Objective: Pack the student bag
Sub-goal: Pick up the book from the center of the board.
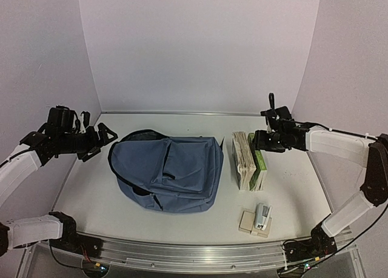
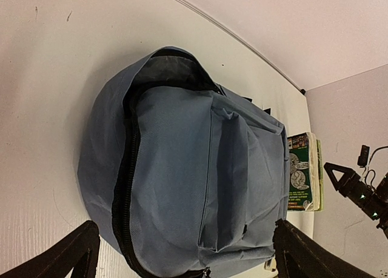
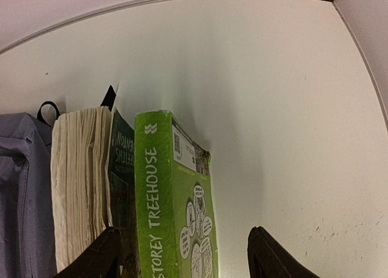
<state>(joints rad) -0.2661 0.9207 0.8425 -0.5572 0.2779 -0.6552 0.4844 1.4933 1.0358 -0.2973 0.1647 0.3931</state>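
A slate-blue student bag lies flat on the white counter, left of centre. Its front pockets face up, and its dark main zipper gapes open along the rounded top end, which points toward the left arm. The left fingers hover just off that open end, spread wide and holding nothing, with the bag's mouth framed between them in the left wrist view. Just beside the bag's right edge, two books stand on edge, side by side and touching. Nearest the bag is a thick book with a dark green cover and yellowed page edges, and to its right a bright green paperback whose spine reads "Storey Treehouse". The right fingers reach in from the right at the far end of the books, parted and straddling the green paperback. One finger sits on the dark book's side, and the other stands clear of the paperback's cover with bare counter showing between them, so nothing is gripped. Nearer the arms' bases and apart from the books, a small pale-grey stapler-like item rests on a tan block. Plain pale walls enclose the counter on three sides.
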